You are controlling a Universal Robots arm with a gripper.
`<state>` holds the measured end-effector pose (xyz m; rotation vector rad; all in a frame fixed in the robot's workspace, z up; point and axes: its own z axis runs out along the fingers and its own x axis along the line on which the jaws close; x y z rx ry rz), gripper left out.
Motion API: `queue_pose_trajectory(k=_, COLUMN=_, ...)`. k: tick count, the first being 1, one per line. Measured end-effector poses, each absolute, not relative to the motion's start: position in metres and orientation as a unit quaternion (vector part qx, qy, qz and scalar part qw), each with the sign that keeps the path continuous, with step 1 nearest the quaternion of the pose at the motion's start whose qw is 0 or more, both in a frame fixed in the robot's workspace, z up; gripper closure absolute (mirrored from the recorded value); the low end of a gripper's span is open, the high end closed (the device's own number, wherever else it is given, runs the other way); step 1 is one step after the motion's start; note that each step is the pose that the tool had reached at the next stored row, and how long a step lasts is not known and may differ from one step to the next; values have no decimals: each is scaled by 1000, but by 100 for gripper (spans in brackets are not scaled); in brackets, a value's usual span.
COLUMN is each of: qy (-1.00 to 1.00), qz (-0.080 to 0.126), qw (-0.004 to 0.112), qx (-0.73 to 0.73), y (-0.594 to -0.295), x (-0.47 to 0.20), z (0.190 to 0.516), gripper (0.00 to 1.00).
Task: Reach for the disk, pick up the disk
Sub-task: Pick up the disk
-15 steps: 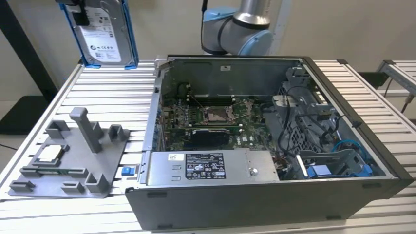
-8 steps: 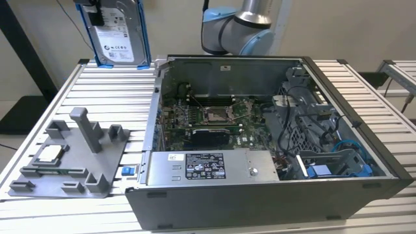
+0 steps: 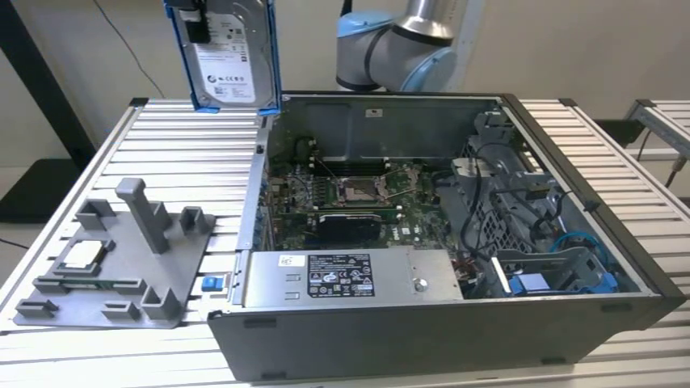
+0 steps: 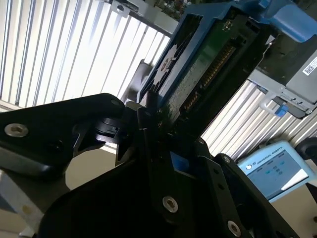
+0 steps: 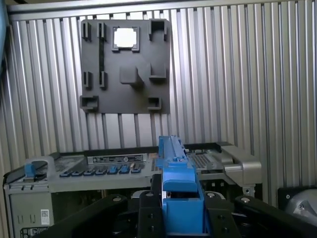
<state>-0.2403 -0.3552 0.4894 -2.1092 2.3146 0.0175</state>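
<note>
The disk (image 3: 229, 61), a silver-grey drive with a white label and blue rails, hangs upright high above the table, over the far left corner of the open computer case (image 3: 431, 339) in the exterior view. My gripper (image 5: 181, 198) is shut on it. In the first wrist view the blue rail of the disk (image 5: 173, 158) sticks out between the black fingers (image 5: 147, 204). The second wrist view shows the disk (image 4: 198, 54) from its green circuit-board side, with my gripper (image 4: 158, 116) clamped on its end.
A grey fixture plate (image 3: 119, 275) with a small square chip (image 3: 86, 255) lies on the slatted metal table (image 3: 183, 153) at the exterior view's left. The case holds a motherboard and a long grey labelled box (image 3: 345, 279). Part of the arm shows behind.
</note>
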Motion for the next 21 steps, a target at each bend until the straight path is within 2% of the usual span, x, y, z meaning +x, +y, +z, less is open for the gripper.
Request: queue_pose_trajectory(k=21, qy=739, qz=6, qw=5, qx=-673, y=-355, x=-155, z=489, gripper=100)
